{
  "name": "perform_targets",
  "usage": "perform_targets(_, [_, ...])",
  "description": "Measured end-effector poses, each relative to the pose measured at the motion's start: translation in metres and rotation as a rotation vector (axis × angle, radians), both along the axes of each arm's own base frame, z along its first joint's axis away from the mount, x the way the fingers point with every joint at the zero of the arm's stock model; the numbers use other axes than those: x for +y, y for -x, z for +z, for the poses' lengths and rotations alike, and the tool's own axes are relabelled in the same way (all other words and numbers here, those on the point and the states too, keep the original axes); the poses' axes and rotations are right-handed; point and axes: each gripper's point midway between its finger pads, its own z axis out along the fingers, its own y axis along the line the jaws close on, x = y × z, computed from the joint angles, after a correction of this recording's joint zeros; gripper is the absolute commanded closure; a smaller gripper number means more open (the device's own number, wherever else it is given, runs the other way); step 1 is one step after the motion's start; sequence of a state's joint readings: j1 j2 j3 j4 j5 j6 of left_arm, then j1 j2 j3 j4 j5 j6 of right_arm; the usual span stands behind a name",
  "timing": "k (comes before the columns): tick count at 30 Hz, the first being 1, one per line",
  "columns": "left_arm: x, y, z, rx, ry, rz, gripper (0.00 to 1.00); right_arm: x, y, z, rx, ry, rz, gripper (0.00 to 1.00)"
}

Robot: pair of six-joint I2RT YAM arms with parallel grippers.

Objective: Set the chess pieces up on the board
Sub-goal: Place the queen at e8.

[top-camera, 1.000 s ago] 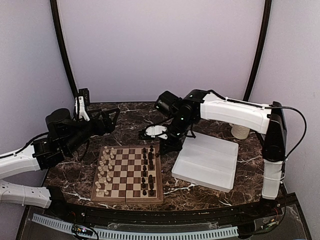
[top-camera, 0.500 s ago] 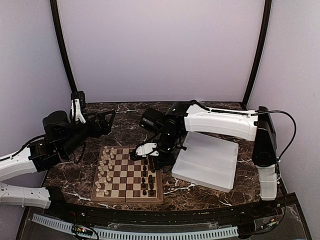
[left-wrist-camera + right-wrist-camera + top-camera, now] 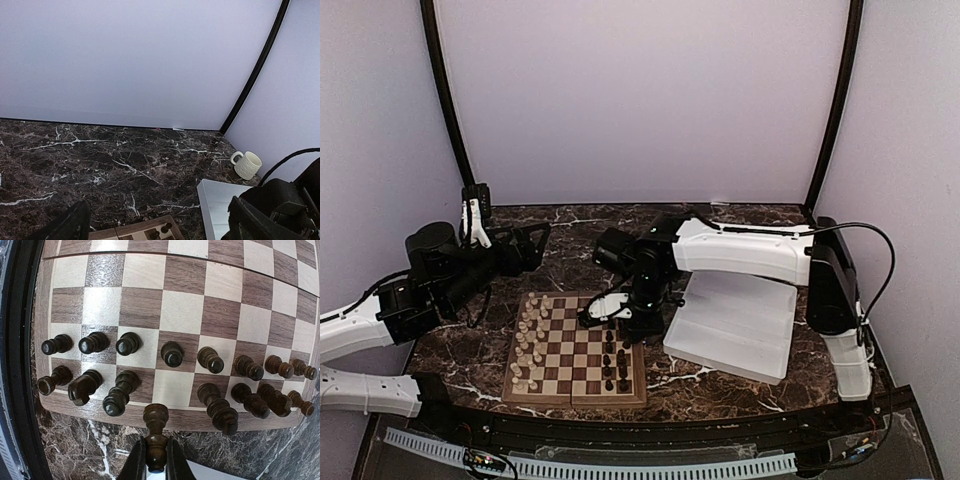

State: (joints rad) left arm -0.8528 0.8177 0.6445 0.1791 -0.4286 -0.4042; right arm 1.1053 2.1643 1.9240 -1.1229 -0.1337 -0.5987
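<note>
The board (image 3: 575,345) lies at the front left of the table. Cream chess pieces (image 3: 528,345) stand along its left side and dark ones (image 3: 615,355) along its right. My right gripper (image 3: 635,328) hangs over the board's right edge. In the right wrist view it (image 3: 156,467) is shut on a dark brown piece (image 3: 156,432), held just outside the board's frame (image 3: 192,420). An empty cream square (image 3: 172,387) in the outer row lies in front of it, among the dark pieces (image 3: 172,354). My left gripper (image 3: 535,243) is open and empty, raised behind the board's far left corner.
A white tray (image 3: 735,325) lies right of the board, also seen in the left wrist view (image 3: 215,200). A cream mug (image 3: 246,165) stands at the back right by the wall. The board's far corner (image 3: 150,232) shows below the left gripper. Purple walls enclose the table.
My right arm has swung left and down from behind the board, carrying the dark piece to the board's right edge. The left arm drew back slightly, then held still.
</note>
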Motion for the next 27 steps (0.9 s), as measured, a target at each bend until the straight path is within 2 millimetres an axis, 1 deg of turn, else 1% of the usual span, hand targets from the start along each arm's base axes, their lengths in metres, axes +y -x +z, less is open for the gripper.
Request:
perform_targets(5, [0.000,0.000,-0.001,0.002,-0.003,0.000,0.01,0.000,-0.001,-0.004,-0.002,0.010,-0.008,0.92])
perform_targets(11, [0.000,0.000,-0.001,0.003,-0.004,0.000,0.01,0.005,-0.003,-0.007,-0.003,0.008,-0.009,0.91])
perform_targets(17, [-0.001,-0.001,-0.009,0.014,-0.016,0.000,0.01,0.008,-0.004,-0.011,-0.001,0.014,-0.008,0.91])
perform_targets(27, [-0.001,-0.001,-0.009,0.014,-0.017,0.000,0.01,0.009,-0.004,-0.014,-0.007,0.021,-0.012,0.87])
